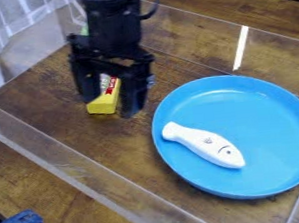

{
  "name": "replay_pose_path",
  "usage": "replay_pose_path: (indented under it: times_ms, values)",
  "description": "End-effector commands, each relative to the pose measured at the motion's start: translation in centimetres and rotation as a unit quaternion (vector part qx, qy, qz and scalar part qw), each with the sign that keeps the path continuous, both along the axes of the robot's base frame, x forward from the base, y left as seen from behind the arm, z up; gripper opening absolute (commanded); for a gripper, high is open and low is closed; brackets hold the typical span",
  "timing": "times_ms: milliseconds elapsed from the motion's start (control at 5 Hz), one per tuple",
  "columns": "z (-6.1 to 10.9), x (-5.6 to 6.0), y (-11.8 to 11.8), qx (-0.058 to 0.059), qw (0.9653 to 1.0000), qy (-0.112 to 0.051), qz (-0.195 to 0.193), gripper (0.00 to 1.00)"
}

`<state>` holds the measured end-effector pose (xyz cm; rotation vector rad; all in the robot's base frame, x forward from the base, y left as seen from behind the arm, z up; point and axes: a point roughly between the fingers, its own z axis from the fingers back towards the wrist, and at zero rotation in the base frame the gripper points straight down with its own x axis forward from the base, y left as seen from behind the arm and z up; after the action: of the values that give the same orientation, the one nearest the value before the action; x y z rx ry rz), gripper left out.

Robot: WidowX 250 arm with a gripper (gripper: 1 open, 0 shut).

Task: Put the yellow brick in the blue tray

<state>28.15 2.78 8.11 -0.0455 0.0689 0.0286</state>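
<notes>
fingers (116,102): wide apart, nothing between them
yellow brick (105,96): on the desk (65,152), just behind the fingers
approach: centre the 2 fingertips over the brick before you lower
blue tray (277,120): right of the fingers in view, holding 1 white fish (204,145)

From my camera I see a brown wooden tabletop (66,183) with visible grain; clear, shiny plastic-like sheeting (16,67) lies along its left side, catching pale reflections; a narrow white strip (241,46) marks the wood toward the upper right; light falls softly across the surface, and I cannot make out any walls or windows.
</notes>
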Motion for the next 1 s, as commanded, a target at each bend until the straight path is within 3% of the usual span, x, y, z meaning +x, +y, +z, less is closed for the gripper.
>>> replay_pose_path:
  times_ms: [0, 200, 600, 800]
  values:
    - [0.6, 0.4, 1.3, -0.009, 0.9986, -0.053, -0.005, 1.00]
    - [-0.5, 0.7, 1.6, -0.012, 0.9976, -0.066, -0.018, 1.00]
    - [0.1, 1.2, 0.3, -0.021, 0.9955, -0.090, -0.021, 1.00]
    - [0.8, 2.1, 0.2, -0.026, 0.9938, -0.100, -0.040, 1.00]
